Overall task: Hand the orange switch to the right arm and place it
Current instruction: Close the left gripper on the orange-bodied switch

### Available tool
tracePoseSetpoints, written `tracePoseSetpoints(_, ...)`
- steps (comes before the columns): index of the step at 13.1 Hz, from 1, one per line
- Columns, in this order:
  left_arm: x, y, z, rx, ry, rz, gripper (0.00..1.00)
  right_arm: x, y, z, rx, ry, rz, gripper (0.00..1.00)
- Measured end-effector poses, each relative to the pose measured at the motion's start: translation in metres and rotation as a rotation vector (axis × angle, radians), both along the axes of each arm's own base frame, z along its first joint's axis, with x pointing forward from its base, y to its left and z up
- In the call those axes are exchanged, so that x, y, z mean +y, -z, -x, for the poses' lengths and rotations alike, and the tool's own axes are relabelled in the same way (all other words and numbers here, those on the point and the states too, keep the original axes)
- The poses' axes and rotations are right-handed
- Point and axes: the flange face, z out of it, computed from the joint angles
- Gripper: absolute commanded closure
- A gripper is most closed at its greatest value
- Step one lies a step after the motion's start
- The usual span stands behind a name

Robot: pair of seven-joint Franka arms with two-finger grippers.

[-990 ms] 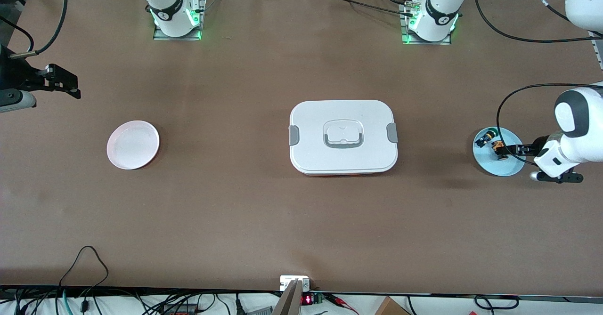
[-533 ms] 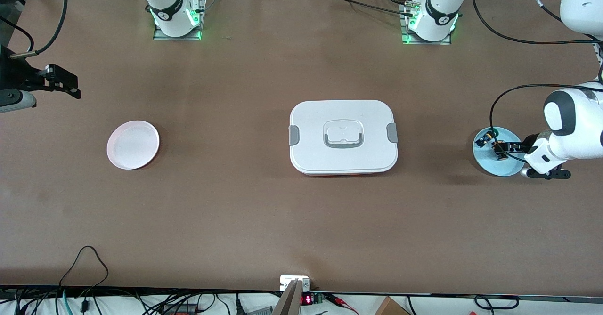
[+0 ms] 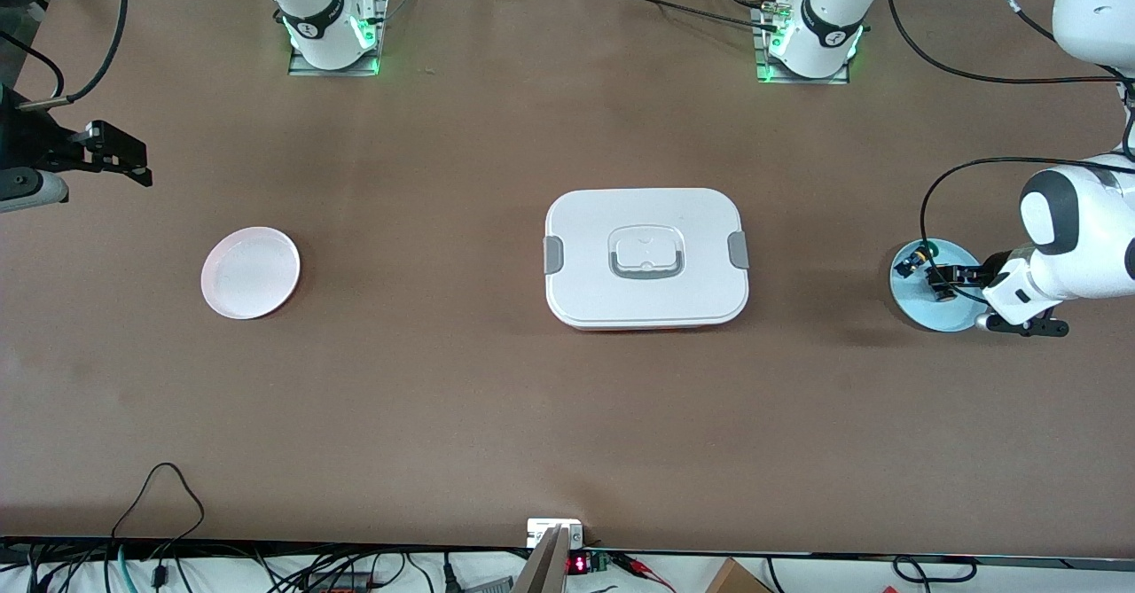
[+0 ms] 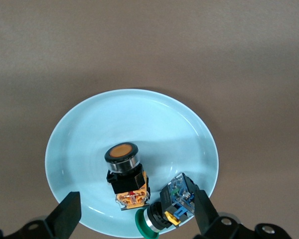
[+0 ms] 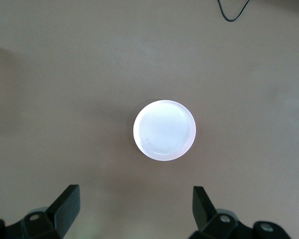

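Hovering hand: left hand (image 4: pixel 134 219), fingers spread wide, over the blue plate (image 4: pixel 89 129).
Orange switch (image 4: pixel 125 175): on the blue plate, beside a green-capped switch (image 4: pixel 167 209).
Right hand (image 3: pixel 111 157): open, waiting above the desk (image 3: pixel 497 416), near the white plate (image 3: pixel 251 272).

On the light blue plate (image 4: pixel 89 129), the orange switch (image 4: pixel 125 174) has an orange cap and black body; beside it a black part (image 4: pixel 172 206) shows blue, yellow and green. The lidded box (image 3: pixel 645 256) is white with grey clips, the table (image 3: pixel 497 416) brown, the small plate (image 3: pixel 250 272) pale pink
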Motion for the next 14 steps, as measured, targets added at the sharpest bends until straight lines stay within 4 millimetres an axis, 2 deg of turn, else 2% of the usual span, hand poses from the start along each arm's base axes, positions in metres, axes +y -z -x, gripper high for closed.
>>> tracePoseSetpoints(2,0.0,0.0,0.001,0.007,0.1,0.025,0.0,0.0,0.0,0.0,0.0,0.0,0.0,0.0)
tracePoseSetpoints(6,0.001,0.0,0.01,0.06,0.464,0.143,0.0,0.0,0.001,0.0,0.0,0.0,0.0,0.0)
tracePoseSetpoints(9,0.001,0.0,0.01,0.056,0.618,0.182,0.0,0.0,0.001,0.0,0.0,0.0,0.0,0.0)
tracePoseSetpoints(12,0.005,0.001,0.004,0.008,0.841,0.185,0.0,0.0,0.001,-0.001,0.0,0.0,0.0,0.0)
tracePoseSetpoints(14,0.015,0.009,0.0,-0.06,1.041,0.162,0.0,0.0,0.001,-0.001,0.0,0.0,0.0,0.0)
